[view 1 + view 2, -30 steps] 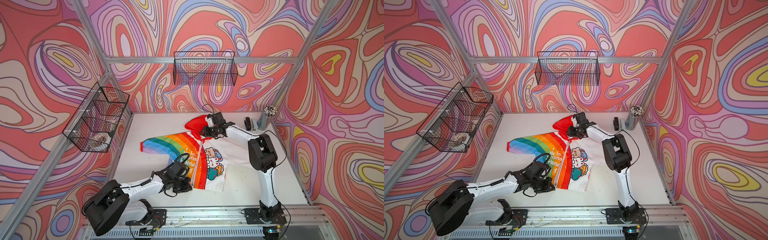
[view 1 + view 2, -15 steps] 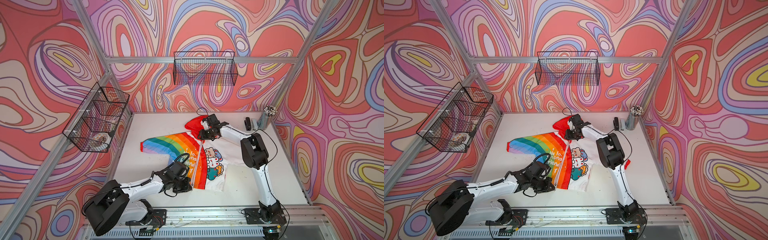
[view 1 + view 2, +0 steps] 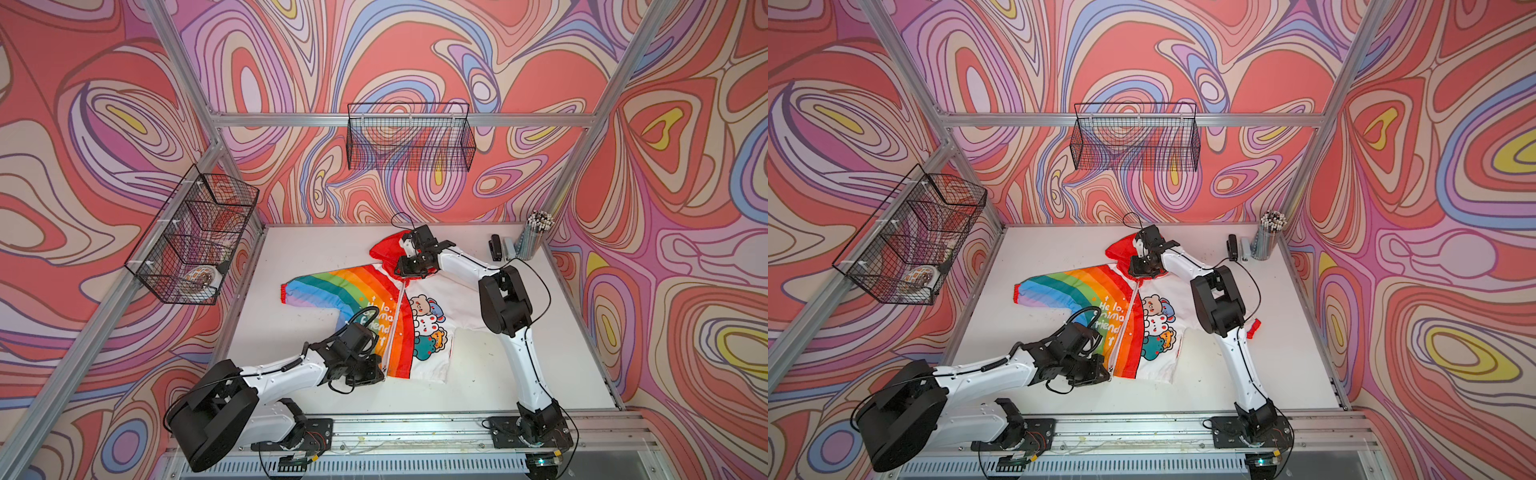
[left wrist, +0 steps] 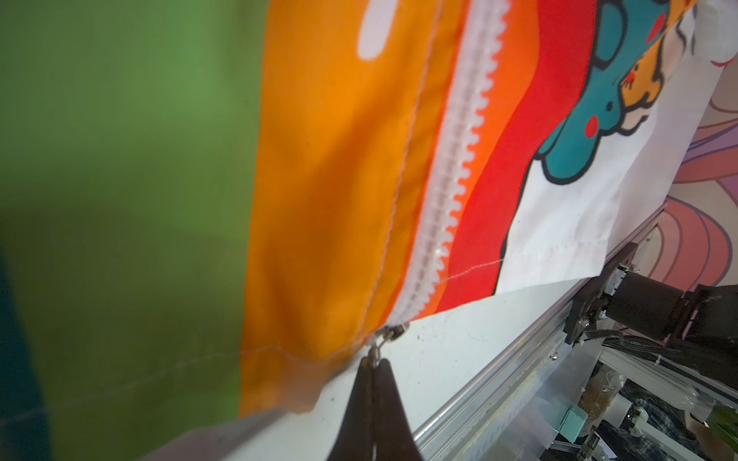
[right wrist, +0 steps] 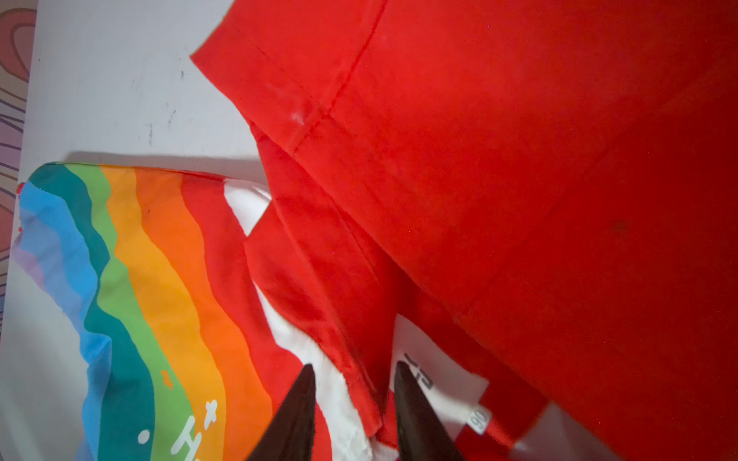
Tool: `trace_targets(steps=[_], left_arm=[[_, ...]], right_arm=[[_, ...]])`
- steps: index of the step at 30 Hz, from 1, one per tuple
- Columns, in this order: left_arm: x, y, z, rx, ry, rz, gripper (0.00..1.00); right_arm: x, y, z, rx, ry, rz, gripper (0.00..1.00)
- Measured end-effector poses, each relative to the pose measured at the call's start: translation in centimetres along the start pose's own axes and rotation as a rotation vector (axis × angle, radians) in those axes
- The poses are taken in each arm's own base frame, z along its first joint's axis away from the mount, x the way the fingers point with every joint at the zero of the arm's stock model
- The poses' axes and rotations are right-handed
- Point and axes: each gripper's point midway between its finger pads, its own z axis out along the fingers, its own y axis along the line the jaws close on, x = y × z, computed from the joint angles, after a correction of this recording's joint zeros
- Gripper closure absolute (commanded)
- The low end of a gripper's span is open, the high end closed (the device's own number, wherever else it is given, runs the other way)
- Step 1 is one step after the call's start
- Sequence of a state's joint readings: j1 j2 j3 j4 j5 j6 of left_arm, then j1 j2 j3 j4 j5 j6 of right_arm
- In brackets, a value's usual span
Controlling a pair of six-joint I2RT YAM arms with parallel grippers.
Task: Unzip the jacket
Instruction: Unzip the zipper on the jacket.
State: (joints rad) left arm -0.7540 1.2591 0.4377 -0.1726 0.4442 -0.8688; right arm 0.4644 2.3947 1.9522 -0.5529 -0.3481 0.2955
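Left gripper (image 4: 373,364) is pinched shut on the zipper tab (image 4: 388,332) at the jacket (image 4: 319,199) hem. Right gripper (image 5: 353,366), half open, straddles the red collar (image 5: 319,279); I'd clamp that firmly before any pulling.

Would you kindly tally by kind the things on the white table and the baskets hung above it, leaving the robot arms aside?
jacket: 1
cup of pencils: 1
stapler-like items beside the cup, one black, one pale: 2
wire baskets, one on the back wall, one on the side wall: 2
Total: 6
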Motion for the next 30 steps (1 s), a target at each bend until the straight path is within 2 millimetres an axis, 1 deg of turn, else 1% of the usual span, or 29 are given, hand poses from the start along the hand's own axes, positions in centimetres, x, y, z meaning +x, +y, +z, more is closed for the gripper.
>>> trace_targets(steps=[3,4,6,14,16,25,30], left_arm=[[0.0,0.0,0.0,0.0,0.0,0.0,1.0],[0.0,0.0,0.0,0.0,0.0,0.0,1.0],[0.0,0.0,0.0,0.0,0.0,0.0,1.0],[0.0,0.0,0.0,0.0,0.0,0.001,1.0],[0.0,0.0,0.0,0.0,0.0,0.001,1.0],[0.4,-0.1,-0.1,-0.001,0.007,0.01,1.0],[0.4,-0.1,-0.2,-0.001,0.008,0.011,1.0]], right_arm=[[0.7,-0.4,0.8,0.004,0.025,0.008,0.67],[0.6,-0.3,0.8,0.0,0.024,0.007,0.68],[0.5,-0.2,0.7,0.0,0.023,0.005,0.72],[0.4,-0.3,0.7,0.004,0.022,0.005,0.96],[0.4,-0.3,0.6,0.009,0.02,0.006,0.99],[-1.1,-0.2,0.0,0.033,-0.022,0.006,1.0],[-1.5,-0.2,-0.1,0.048,-0.034,0.01,1.0]])
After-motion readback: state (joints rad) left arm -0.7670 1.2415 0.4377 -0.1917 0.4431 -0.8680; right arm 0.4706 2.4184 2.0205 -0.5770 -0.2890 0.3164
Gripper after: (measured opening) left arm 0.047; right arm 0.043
